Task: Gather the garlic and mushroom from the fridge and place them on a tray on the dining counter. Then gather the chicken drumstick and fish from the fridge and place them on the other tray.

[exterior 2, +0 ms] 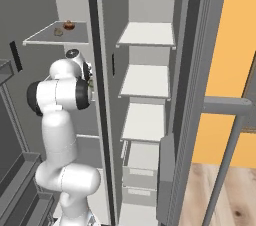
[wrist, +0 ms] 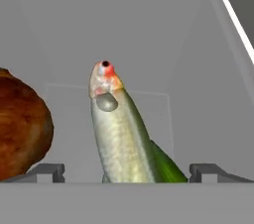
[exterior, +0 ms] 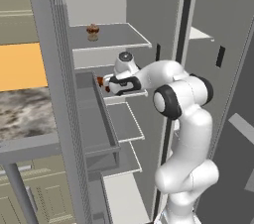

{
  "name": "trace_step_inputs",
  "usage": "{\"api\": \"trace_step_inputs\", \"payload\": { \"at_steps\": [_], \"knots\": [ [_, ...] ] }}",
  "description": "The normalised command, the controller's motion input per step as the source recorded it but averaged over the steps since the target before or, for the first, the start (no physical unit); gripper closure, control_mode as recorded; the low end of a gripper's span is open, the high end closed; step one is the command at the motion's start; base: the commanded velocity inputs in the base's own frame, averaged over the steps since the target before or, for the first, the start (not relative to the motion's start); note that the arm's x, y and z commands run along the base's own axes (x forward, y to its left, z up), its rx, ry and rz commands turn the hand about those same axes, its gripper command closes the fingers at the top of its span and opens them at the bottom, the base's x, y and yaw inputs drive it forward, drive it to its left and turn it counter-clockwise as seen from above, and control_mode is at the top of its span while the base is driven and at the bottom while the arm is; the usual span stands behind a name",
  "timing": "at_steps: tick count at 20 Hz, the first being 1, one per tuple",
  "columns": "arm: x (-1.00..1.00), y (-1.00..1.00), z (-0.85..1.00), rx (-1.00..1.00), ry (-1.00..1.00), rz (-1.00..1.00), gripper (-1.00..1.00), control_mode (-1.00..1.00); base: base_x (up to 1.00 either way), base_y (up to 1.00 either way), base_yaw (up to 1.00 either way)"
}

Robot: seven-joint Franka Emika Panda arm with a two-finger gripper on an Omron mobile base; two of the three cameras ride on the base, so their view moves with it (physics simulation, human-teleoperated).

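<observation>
Gripper jaws wide apart, empty. Hand view: slender silvery-green fish between fingertips, brown roasted drumstick beside it. Left base view: grey fridge shelves, arm inside.

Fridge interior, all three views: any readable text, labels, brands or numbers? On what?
None. No text, label, brand or number on the fridge, its white shelves, the fish or the brown item beside it.

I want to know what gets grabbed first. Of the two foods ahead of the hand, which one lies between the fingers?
The fish: pale, slender, red-tipped head, centred between the open gripper's fingertips. The round brown food sits off to one side.
</observation>
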Motion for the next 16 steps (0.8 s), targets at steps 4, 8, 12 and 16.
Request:
{"api": "trace_step_inputs", "payload": {
  "at_steps": [4, 8, 12, 16],
  "knots": [
    [0.23, 0.00, -0.25, 0.00, 0.01, 0.00, -1.00, -1.00, 0.00, 0.00, 0.00],
    [0.21, 0.00, -0.27, 0.00, 0.02, 0.00, 1.00, -1.00, 0.00, 0.00, 0.00],
    [0.00, 0.00, -0.21, 0.00, 0.00, 0.00, 1.00, -1.00, 0.00, 0.00, 0.00],
    [-0.06, 0.00, -0.24, 0.00, 0.03, 0.00, 1.00, -1.00, 0.00, 0.00, 0.00]
  ]
}}
